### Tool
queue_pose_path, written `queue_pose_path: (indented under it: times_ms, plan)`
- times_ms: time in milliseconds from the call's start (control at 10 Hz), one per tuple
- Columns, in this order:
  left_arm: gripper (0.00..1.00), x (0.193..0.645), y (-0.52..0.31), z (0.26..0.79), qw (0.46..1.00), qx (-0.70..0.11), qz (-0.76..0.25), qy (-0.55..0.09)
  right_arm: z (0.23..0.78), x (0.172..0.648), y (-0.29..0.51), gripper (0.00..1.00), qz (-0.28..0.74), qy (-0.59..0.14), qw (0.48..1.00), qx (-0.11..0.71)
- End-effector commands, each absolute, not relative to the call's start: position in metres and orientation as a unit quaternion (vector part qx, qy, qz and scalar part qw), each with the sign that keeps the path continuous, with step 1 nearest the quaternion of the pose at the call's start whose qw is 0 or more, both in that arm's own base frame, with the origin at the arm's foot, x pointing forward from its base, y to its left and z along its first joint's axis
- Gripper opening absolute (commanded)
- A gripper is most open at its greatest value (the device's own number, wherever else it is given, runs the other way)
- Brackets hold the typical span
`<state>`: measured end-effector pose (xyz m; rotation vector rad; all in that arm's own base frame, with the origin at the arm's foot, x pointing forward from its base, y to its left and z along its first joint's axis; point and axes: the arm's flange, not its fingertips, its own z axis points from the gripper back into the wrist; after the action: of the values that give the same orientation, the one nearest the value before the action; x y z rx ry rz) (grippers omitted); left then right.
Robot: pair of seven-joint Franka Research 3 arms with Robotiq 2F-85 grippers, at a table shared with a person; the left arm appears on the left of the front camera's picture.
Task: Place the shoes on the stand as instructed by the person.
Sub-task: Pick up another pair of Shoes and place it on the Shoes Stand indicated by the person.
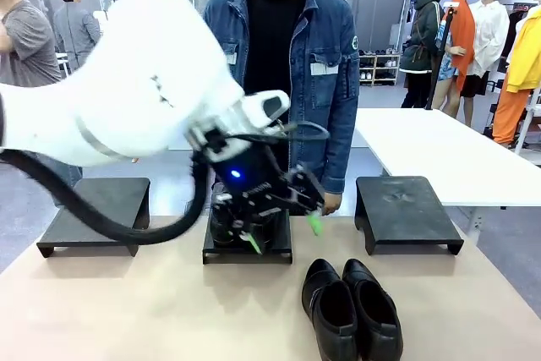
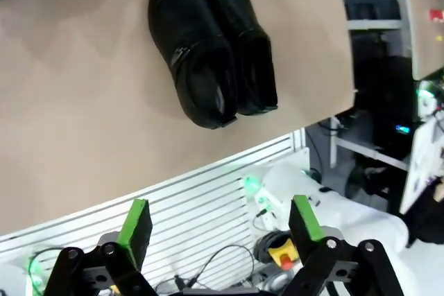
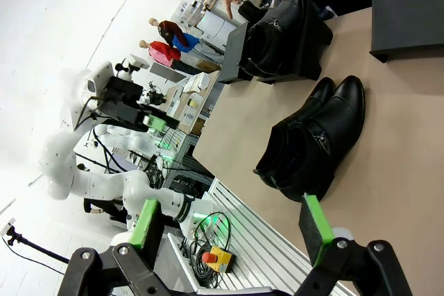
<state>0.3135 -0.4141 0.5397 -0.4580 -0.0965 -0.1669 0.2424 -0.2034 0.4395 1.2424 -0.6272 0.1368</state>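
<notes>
Black glossy leather is the trouble here: the pair of dress shoes on the table (image 1: 351,310) lies side by side, touching, toes away from the robot, and a pinch on such a slick upper may slip. If the jaws catch only one shoe, its mate could be left behind or dragged askew.

The left gripper (image 2: 220,218) hangs with its green pads spread wide and nothing between them, in the front view just in front of the middle stand (image 1: 245,251). A second pair (image 3: 277,29) already sits on that stand, so a careless swing of the wrist, or of the black cable (image 1: 127,217) looping beneath the arm, may knock those shoes off.

The right gripper (image 3: 230,227) is likewise spread and empty, looking toward the table pair from the near edge. Both arms reaching for it at once risks a collision.

The person (image 1: 279,48) stands behind the middle stand with a hand (image 1: 331,202) low beside it. I cannot tell which stand is meant; the left stand (image 1: 97,209) and right stand (image 1: 406,209) are both bare, so a wrong choice is possible.
</notes>
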Motion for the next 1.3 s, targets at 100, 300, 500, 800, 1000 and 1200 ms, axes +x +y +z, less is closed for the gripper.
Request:
queue_pose_path:
  times_ms: [100, 300, 500, 800, 1000, 1200]
  plan:
    - [1.00, 0.316, -0.481, 0.508, 0.982, -0.169, -0.057, -0.061, 0.440, 0.241, -0.205, 1.00, 0.072, -0.294, 0.763, 0.571]
    - [1.00, 0.317, -0.521, 0.484, 0.986, -0.141, -0.043, -0.074, 0.440, 0.241, -0.205, 1.00, 0.072, -0.294, 0.763, 0.571]
    - [1.00, 0.321, -0.552, 0.463, 0.986, -0.132, -0.045, -0.089, 0.440, 0.241, -0.205, 1.00, 0.072, -0.294, 0.763, 0.571]
    - [1.00, 0.325, -0.588, 0.436, 0.986, -0.106, -0.059, -0.118, 0.440, 0.241, -0.205, 1.00, 0.072, -0.294, 0.763, 0.571]
    - [1.00, 0.330, -0.604, 0.414, 0.986, -0.087, -0.063, -0.130, 0.440, 0.241, -0.205, 1.00, 0.072, -0.294, 0.763, 0.571]
    - [1.00, 0.338, -0.609, 0.387, 0.987, -0.067, -0.062, -0.135, 0.440, 0.241, -0.205, 1.00, 0.072, -0.294, 0.763, 0.571]
